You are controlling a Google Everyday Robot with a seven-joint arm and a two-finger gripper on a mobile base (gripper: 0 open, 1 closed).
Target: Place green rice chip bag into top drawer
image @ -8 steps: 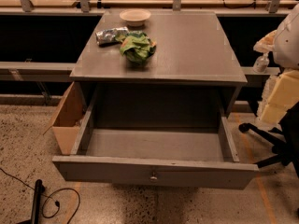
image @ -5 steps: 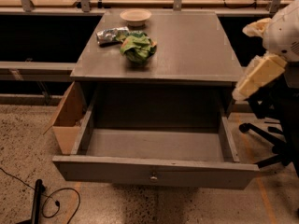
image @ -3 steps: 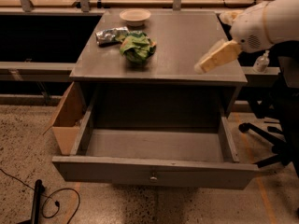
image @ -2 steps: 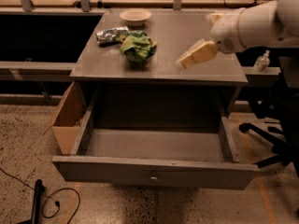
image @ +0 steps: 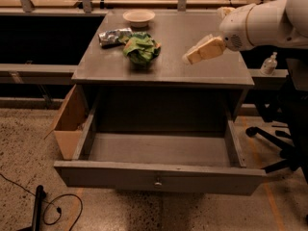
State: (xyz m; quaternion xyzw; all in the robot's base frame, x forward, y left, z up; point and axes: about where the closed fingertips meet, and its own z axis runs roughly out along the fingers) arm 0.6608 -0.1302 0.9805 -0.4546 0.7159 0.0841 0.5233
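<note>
The green rice chip bag (image: 141,48) lies crumpled on the grey cabinet top (image: 183,69), left of centre. The top drawer (image: 159,174) is pulled wide open below, with nothing in it, its small round knob (image: 157,182) at the centre of the front panel. My gripper (image: 188,58) hangs over the cabinet top to the right of the green bag, about a hand's width away from it and above the surface. It holds nothing that I can see. The white arm (image: 262,23) reaches in from the upper right.
A silver-grey foil bag (image: 114,35) lies just left of the green bag and a white bowl (image: 138,17) stands behind them. A brown cardboard box (image: 70,124) sits against the drawer's left side. A small bottle (image: 269,64) stands at right. A black cable (image: 48,206) lies on the floor.
The arm has swung from the right side of the cabinet left over the top, bringing my gripper closer to the green bag. The bag and drawer have not moved.
</note>
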